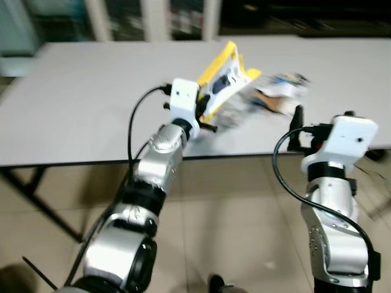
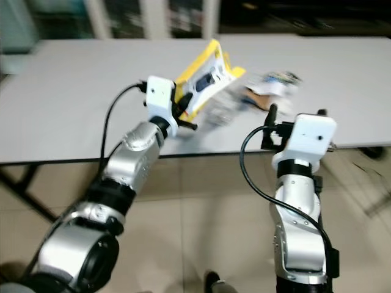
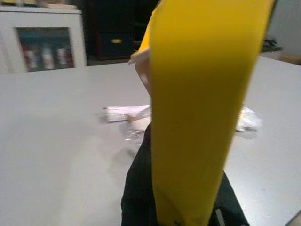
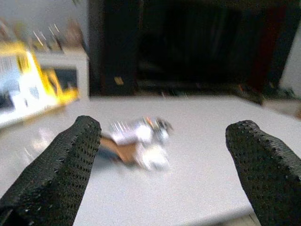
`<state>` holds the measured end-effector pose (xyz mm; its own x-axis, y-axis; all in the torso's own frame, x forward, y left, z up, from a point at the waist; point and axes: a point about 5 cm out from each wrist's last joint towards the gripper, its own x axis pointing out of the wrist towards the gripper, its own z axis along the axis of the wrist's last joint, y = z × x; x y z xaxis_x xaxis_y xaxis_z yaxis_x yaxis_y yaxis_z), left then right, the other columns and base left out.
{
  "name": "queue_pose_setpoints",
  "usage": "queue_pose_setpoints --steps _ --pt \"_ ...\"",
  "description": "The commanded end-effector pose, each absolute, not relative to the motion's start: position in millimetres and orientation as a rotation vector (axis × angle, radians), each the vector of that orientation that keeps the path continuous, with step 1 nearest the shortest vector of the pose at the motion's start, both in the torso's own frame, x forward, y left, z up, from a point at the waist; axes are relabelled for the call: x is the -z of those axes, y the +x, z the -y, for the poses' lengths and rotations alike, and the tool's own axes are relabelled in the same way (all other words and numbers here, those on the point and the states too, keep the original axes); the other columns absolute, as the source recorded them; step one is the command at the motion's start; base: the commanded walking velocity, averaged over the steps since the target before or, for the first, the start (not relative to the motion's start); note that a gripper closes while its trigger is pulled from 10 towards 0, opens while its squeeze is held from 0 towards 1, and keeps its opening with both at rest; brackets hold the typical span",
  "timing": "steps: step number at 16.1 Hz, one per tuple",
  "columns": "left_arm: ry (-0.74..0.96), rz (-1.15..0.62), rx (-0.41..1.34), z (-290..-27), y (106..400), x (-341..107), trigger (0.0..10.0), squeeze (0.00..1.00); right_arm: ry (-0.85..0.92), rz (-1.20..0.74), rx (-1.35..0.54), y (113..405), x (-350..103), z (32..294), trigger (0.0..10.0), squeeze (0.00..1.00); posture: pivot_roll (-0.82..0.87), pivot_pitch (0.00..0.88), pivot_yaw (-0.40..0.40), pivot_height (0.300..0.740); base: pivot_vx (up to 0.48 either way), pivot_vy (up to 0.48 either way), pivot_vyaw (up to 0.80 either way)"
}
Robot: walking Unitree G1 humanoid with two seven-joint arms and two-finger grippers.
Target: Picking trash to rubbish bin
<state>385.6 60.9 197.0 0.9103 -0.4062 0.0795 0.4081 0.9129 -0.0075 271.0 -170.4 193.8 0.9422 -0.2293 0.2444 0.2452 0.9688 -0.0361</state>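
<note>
My left tool (image 3: 183, 207) clamped on a yellow package (image 3: 202, 94), blurred wrappers (image 3: 129, 115) beyond on the grey bench (image 3: 56, 155), white cabinet (image 3: 42, 37) behind

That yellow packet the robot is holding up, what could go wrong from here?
The left pincer grips the yellow packet only at its lower end, tilted above the table; it might slip out or swing as the arm moves. The right pincer is open and points at the crumpled wrappers well in on the table; a clumsy reach could push them away.
</note>
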Motion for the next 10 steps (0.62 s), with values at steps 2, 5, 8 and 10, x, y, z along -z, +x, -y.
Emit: queue_pose_setpoints --steps 2,5,8,10 --pt "-0.029 0.098 0.416 -60 388 -204 10.0 0.00 -0.071 0.142 0.251 272 -176 172 10.0 0.00 0.12 0.067 0.023 0.740 0.000 0.000 -0.77" --pt "-0.020 0.100 0.408 -62 389 -203 10.0 0.00 -0.058 0.132 0.233 270 -173 169 10.0 0.00 0.12 0.069 0.022 0.740 0.000 0.000 -0.26" --pt "-0.018 0.110 0.413 -63 389 -204 10.0 0.00 -0.045 0.085 0.197 271 -168 166 10.0 0.00 0.12 0.073 0.020 0.740 0.209 0.000 0.00" --pt "-0.014 0.122 0.397 -67 391 -207 10.0 0.00 -0.035 0.051 0.155 271 -163 159 10.0 0.00 0.12 0.077 0.018 0.740 0.397 0.000 0.00"
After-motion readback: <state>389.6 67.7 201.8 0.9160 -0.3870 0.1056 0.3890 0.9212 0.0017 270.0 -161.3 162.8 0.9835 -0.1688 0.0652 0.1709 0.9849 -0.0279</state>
